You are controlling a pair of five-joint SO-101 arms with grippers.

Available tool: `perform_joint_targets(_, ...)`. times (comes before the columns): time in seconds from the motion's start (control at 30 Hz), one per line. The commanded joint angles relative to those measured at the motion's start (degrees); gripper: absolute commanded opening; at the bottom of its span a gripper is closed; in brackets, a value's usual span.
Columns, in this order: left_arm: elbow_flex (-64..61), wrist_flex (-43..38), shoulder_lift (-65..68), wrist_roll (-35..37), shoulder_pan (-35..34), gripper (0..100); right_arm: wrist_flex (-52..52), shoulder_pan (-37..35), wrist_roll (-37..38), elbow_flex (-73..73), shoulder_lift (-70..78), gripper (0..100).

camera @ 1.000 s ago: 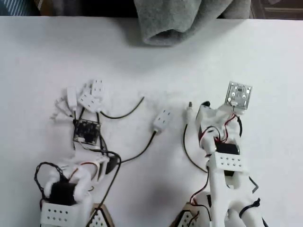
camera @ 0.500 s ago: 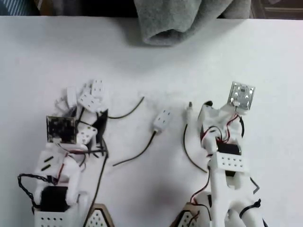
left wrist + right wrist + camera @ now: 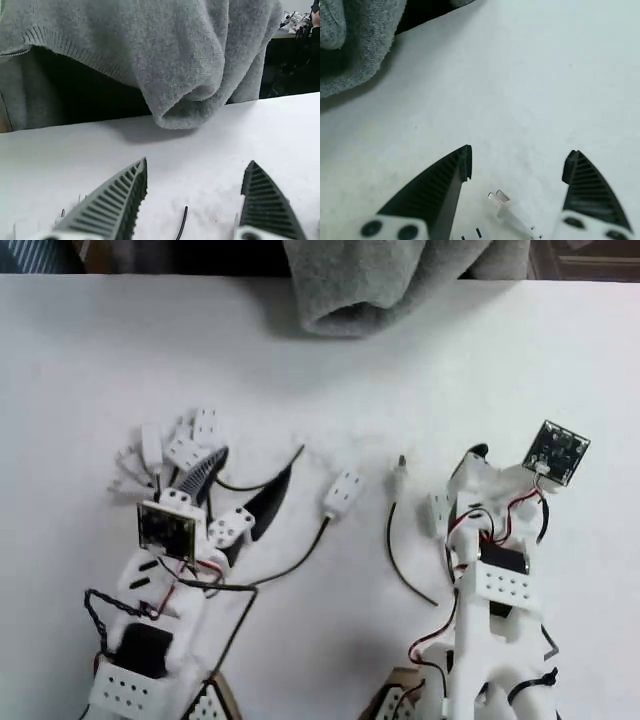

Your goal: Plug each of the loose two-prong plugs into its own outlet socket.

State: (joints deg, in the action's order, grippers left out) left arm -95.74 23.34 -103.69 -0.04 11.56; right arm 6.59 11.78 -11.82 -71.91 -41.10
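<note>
A: Where are the plugs sitting?
B: A white two-prong plug with clear prongs (image 3: 503,205) is lying on the white table (image 3: 530,75), between the right gripper (image 3: 520,152) fingers. The jaws are standing wide apart, gripping nothing.
A: And in the high view?
B: A small white plug on a thin black cable (image 3: 400,476) is lying just beside the right arm. Can't tell if it's the same one. A white block outlet socket on a black lead (image 3: 343,494) is sitting near it, between the arms.
A: Left side?
B: The left gripper (image 3: 257,460) is hanging spread open and empty, beside a cluster of white socket blocks and plugs (image 3: 185,445). A grey knitted garment (image 3: 380,285) is draping over the table's far edge.
</note>
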Motion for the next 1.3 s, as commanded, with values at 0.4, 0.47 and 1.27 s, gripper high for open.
perform_joint_targets(0.4,19.78,-5.10,20.44,0.79,0.92,30,-7.96,-0.22,-0.44,2.90,9.45,29.1)
perform_joint_targets(0.47,24.88,-5.45,29.85,1.23,1.27,30,-8.13,-0.31,-0.44,2.90,9.45,29.1)
perform_joint_targets(1.27,70.86,-0.09,108.70,24.09,22.11,30,-13.67,4.97,-0.79,2.64,10.15,29.0)
